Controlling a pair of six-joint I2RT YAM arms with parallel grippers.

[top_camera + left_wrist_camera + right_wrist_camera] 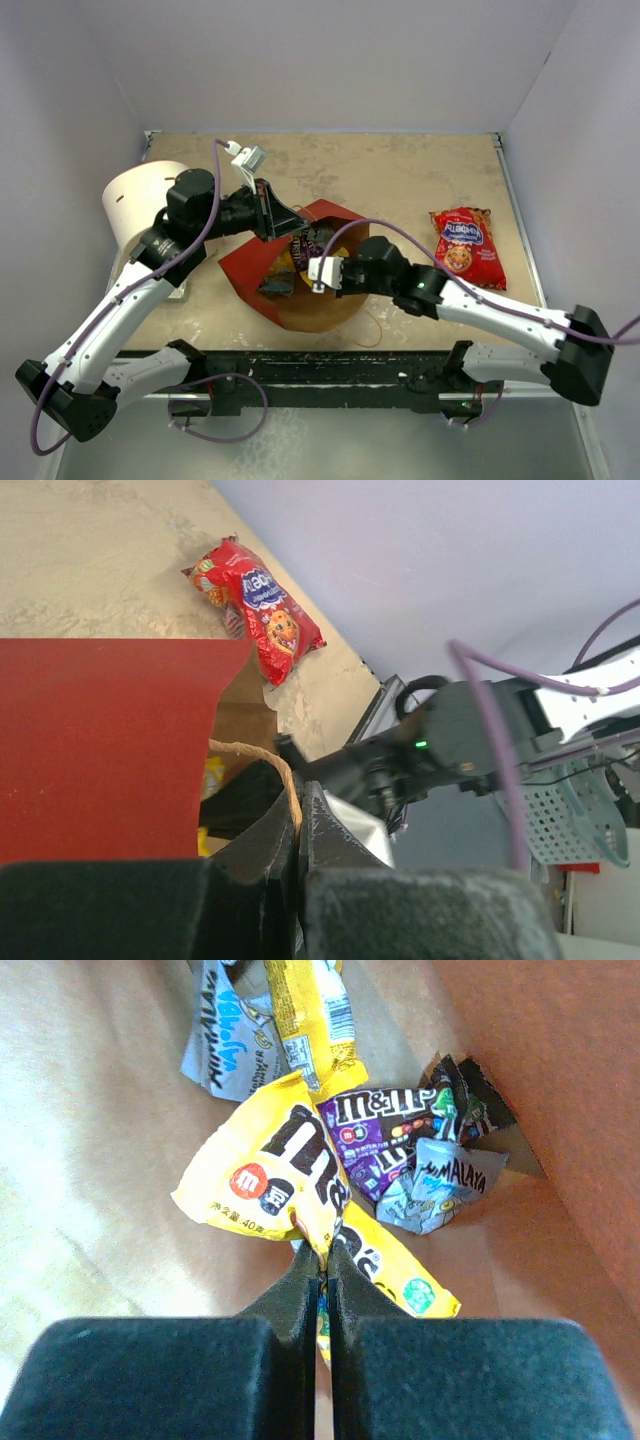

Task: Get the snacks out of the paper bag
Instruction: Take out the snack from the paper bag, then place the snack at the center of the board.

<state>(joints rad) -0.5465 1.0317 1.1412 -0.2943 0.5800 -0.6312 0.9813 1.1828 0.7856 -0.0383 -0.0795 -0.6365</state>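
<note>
The red paper bag (245, 268) lies tipped in the middle of the table, its brown inside (90, 1110) facing my right arm. My left gripper (297, 802) is shut on its thin string handle (262, 752) at the bag's far rim. Inside the bag, my right gripper (325, 1255) is shut on a yellow candy packet (265, 1175). Beyond it lie a purple packet (385, 1125), light-blue packs (445, 1185), and another yellow pack (305, 1015). The red cookie bag (467, 246) lies flat on the table to the right, outside the paper bag.
A white cylindrical tub (140, 205) lies at the left, behind my left arm. White walls enclose the table on the left, back and right. My right arm (440, 745) reaches across the bag's mouth.
</note>
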